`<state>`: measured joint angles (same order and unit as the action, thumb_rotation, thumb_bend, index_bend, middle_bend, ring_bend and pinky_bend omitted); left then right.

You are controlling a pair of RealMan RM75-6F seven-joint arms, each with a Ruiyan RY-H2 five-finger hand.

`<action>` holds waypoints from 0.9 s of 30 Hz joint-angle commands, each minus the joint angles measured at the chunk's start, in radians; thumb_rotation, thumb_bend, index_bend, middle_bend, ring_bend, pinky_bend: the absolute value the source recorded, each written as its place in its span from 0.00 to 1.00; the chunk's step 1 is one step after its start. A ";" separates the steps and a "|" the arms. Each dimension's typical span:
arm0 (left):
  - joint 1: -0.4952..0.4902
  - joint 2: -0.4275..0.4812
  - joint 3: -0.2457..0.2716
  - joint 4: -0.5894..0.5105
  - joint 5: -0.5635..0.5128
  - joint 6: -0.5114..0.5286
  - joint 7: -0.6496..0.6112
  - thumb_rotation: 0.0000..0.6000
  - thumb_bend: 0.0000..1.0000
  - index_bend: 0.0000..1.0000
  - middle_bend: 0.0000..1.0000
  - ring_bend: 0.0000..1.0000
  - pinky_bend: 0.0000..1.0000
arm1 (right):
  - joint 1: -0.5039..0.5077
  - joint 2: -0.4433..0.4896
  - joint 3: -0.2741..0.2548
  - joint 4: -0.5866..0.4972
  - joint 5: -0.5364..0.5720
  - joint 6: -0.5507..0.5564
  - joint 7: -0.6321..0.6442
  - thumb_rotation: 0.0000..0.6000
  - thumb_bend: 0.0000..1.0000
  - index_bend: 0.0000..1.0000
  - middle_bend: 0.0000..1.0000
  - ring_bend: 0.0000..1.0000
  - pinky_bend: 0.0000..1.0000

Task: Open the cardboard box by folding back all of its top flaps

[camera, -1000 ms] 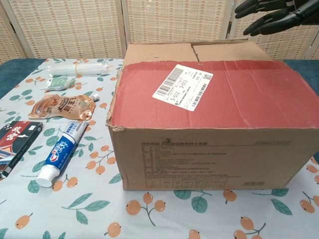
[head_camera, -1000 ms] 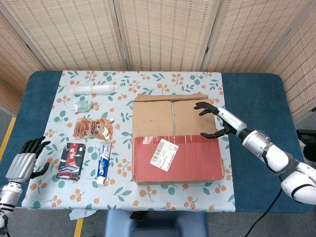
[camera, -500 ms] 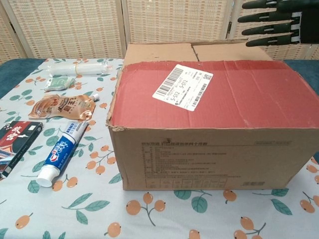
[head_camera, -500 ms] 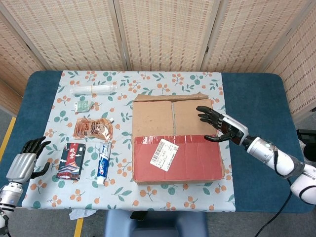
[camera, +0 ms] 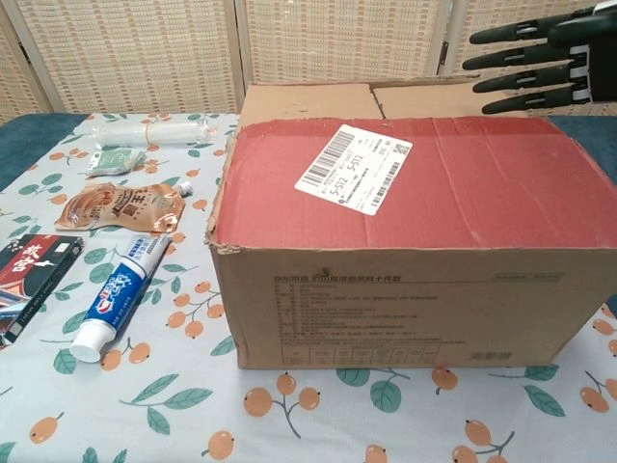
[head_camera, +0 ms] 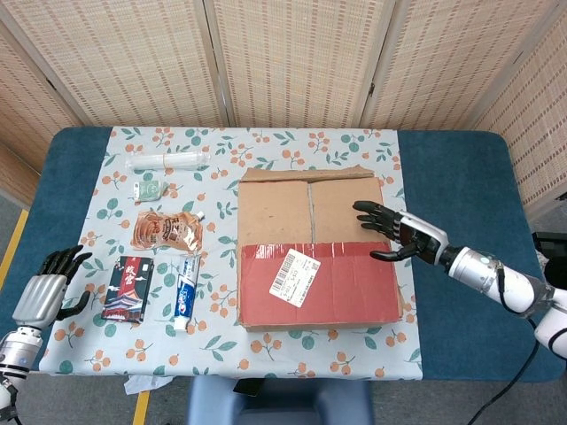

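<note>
The brown cardboard box with a red taped top flap (head_camera: 314, 252) stands on the table with all flaps closed, so nothing is done yet, while the right hand (head_camera: 403, 234) hovers empty with spread fingers over its right edge.

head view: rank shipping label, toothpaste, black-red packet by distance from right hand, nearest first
From the right hand, at the box's right edge:
1. Shipping label, on the box's red flap, left of the hand.
2. Toothpaste, on the tablecloth just left of the box.
3. Black-red packet, further left, beside the toothpaste.
</note>
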<state>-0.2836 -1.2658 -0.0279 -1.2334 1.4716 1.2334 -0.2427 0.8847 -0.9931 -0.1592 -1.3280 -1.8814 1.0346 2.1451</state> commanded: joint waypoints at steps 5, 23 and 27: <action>-0.001 -0.004 0.000 -0.002 -0.001 0.002 0.013 1.00 0.50 0.14 0.08 0.01 0.00 | 0.001 0.003 -0.043 0.004 -0.006 0.044 0.011 1.00 0.30 0.05 0.00 0.04 0.12; -0.006 -0.010 0.001 0.001 -0.002 -0.003 0.026 1.00 0.50 0.14 0.08 0.01 0.00 | 0.025 0.010 -0.100 0.016 0.002 0.074 0.015 1.00 0.30 0.05 0.00 0.05 0.19; -0.009 -0.011 0.002 0.001 0.001 -0.005 0.026 1.00 0.50 0.14 0.08 0.01 0.00 | 0.022 0.040 -0.106 -0.013 0.005 0.103 0.004 1.00 0.30 0.05 0.00 0.05 0.21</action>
<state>-0.2920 -1.2767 -0.0257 -1.2327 1.4727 1.2288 -0.2164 0.9079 -0.9628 -0.2619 -1.3310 -1.8773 1.1289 2.1533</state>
